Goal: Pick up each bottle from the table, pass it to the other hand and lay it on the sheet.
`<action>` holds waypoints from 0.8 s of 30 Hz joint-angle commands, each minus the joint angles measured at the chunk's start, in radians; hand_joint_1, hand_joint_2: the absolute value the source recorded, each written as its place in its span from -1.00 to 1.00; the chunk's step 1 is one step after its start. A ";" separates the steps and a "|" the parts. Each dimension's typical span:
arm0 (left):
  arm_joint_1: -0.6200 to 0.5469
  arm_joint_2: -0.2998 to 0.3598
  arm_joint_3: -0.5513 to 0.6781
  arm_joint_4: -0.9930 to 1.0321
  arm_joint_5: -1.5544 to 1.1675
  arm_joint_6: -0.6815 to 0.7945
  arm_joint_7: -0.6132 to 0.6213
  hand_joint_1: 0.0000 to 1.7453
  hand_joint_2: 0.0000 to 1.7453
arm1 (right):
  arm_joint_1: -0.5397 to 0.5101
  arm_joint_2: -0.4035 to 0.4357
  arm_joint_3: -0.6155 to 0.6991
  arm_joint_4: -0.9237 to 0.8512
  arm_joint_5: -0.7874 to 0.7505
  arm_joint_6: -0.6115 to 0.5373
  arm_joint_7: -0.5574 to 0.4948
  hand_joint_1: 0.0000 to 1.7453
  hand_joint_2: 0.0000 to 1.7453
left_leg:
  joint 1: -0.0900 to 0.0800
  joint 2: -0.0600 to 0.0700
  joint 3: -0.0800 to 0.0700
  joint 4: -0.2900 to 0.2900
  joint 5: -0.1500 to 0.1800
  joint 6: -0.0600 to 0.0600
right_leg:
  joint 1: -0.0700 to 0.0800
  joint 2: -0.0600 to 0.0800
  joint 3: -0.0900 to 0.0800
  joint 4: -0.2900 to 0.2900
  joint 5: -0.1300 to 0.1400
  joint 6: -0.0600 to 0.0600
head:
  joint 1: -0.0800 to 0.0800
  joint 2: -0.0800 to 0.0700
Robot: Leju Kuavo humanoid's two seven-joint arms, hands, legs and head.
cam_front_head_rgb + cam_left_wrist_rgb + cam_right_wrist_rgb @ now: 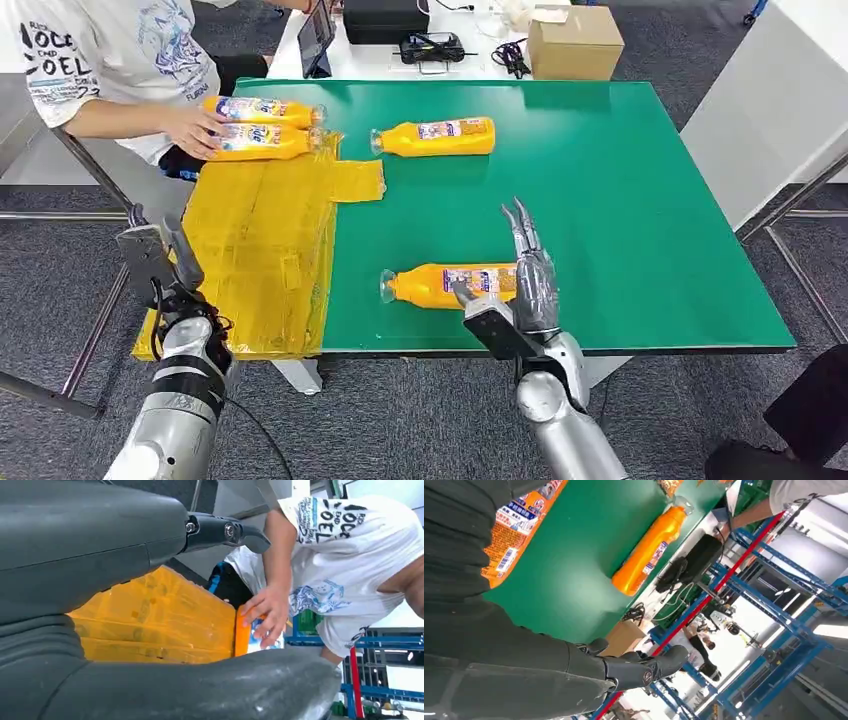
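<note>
our right hand has its fingers straight and apart, holding nothing, hovering above the near bottle lying on the green desk, its base hidden behind our palm. our left hand hovers open-fingered over the yellow sheet, where a person's hand rests on two bottles; a fourth bottle lies just past the sheet.

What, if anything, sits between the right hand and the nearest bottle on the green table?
Nothing visible. The right hand is open above the base end of the near bottle, fingers extended over it, with bare table around them.
</note>
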 commanded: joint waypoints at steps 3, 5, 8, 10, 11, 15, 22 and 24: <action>0.022 0.036 -0.048 0.038 0.010 -0.038 0.011 -1.00 -1.00 | -0.092 -0.100 -0.066 0.187 0.050 0.117 0.104 -1.00 1.00 | 0.000 0.001 0.004 -0.001 -0.001 0.000 | 0.000 0.001 0.004 -0.002 0.000 -0.001 | 0.000 0.000; 0.035 0.039 -0.065 0.031 0.004 -0.040 0.014 -1.00 -1.00 | -0.142 -0.125 -0.063 0.279 0.077 0.180 0.134 -1.00 1.00 | 0.000 0.002 0.005 -0.002 -0.001 0.000 | 0.000 0.001 0.005 -0.003 0.000 -0.001 | 0.000 0.000; 0.040 0.047 -0.098 0.046 -0.022 -0.055 0.027 -1.00 -1.00 | -0.210 -0.146 -0.039 0.388 0.095 0.252 0.153 -1.00 1.00 | 0.000 0.002 0.003 -0.001 -0.001 0.000 | 0.000 0.002 0.004 -0.002 0.000 -0.001 | 0.000 0.000; 0.036 0.050 -0.126 0.076 -0.056 -0.059 0.031 -1.00 -1.00 | -0.242 -0.136 -0.036 0.444 0.034 0.342 0.129 -1.00 1.00 | -0.001 0.003 0.004 -0.001 -0.001 -0.001 | 0.000 0.002 0.004 -0.001 0.000 -0.002 | 0.000 0.000; 0.023 0.054 -0.164 0.116 -0.081 -0.116 0.041 -1.00 -1.00 | -0.292 -0.146 0.030 0.511 0.025 0.483 0.121 -1.00 1.00 | -0.001 0.002 0.002 -0.001 0.000 -0.001 | -0.001 0.002 0.002 -0.001 0.000 -0.001 | 0.000 0.000; -0.025 0.033 -0.199 0.227 -0.113 -0.118 0.013 -1.00 1.00 | -0.439 -0.107 0.127 0.720 0.000 0.491 0.105 -1.00 1.00 | -0.001 0.003 0.002 0.000 0.000 0.000 | -0.001 0.003 0.002 0.000 0.001 -0.001 | 0.000 0.000; -0.051 0.033 -0.250 0.260 -0.163 -0.135 0.020 -1.00 1.00 | -0.578 -0.111 0.187 0.783 -0.038 0.607 0.125 -1.00 1.00 | -0.001 0.003 0.003 0.001 -0.001 0.000 | 0.000 0.003 0.002 0.001 0.000 -0.001 | -0.001 0.000; -0.054 0.031 -0.255 0.265 -0.167 -0.139 0.024 -1.00 1.00 | -0.599 -0.112 0.198 0.788 -0.056 0.635 0.117 -1.00 1.00 | -0.001 0.003 0.003 0.001 -0.001 0.000 | 0.000 0.003 0.003 0.002 -0.001 -0.002 | 0.000 0.000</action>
